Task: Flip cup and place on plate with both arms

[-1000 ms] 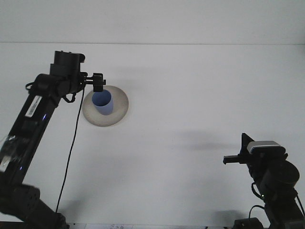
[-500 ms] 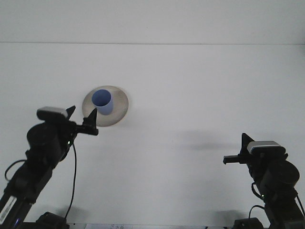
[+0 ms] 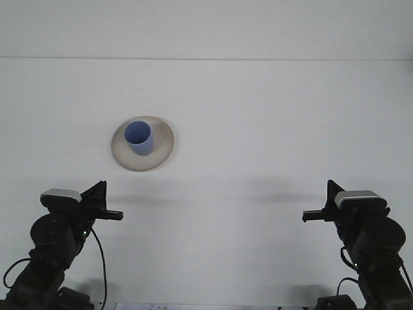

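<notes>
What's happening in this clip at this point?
Nothing is being handled. The blue cup stands upright, mouth up, on the beige plate toward the left of the white table. The left gripper and right gripper sit low near the front edge, well away from the plate, neither holding anything. The placement looks complete.

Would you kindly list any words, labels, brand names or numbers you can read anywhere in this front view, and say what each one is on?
None can be read.
Blue cup: plain, no print visible.
Plate: plain, no marking visible.
Left gripper and right gripper: black, no legible label.
Strip at the bottom edge of the picture: faint marks, too small and blurred to read.
</notes>
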{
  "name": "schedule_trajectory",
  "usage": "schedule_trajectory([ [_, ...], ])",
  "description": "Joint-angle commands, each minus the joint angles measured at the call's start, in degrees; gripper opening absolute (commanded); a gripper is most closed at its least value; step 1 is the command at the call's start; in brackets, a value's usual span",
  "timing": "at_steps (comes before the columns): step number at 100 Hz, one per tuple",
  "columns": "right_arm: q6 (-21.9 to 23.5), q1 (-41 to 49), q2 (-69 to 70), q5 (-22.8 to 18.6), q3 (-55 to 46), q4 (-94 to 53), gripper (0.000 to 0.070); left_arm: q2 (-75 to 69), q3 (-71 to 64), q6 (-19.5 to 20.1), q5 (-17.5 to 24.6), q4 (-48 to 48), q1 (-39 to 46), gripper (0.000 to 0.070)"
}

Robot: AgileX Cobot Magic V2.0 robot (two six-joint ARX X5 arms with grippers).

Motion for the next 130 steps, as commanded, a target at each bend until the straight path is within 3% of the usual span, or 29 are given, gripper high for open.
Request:
schedule_trajectory([
  [1,0.6,0.2,0.2,0.0,0.3,0.7,0.0000,0.2,0.4,-0.3,-0.2,1.0,-0.1,0.0013],
  [64,0.6,0.2,0.2,0.0,0.3,0.7,0.0000,-4.3,0.3,-0.3,-0.2,1.4,-0.1,0.0013],
  [69,0.6,0.2,0.2,0.0,0.3,0.7,0.0000,-5.5,0.1,1.8,-1.4,2.0,0.0,0.0013],
  [79,0.6,0.2,0.2,0.0,0.3,0.7,0.0000,-7.6,-3.0,3.2,-1.7,7.0,0.8,0.0013],
  [104,0.6,0.2,0.2,0.0,0.3,0.7,0.0000,-17.6,-24.9,4.1,-1.6,32.8,4.3,0.0013],
  [118,0.6,0.2,0.2,0.0,0.3,0.7,0.0000,-22.6,-31.8,5.5,-1.2,33.9,6.0,0.0013],
  [130,0.6,0.2,0.2,0.0,0.3,0.7,0.0000,-26.4,-32.5,9.7,3.9,28.7,8.0,0.0013],
])
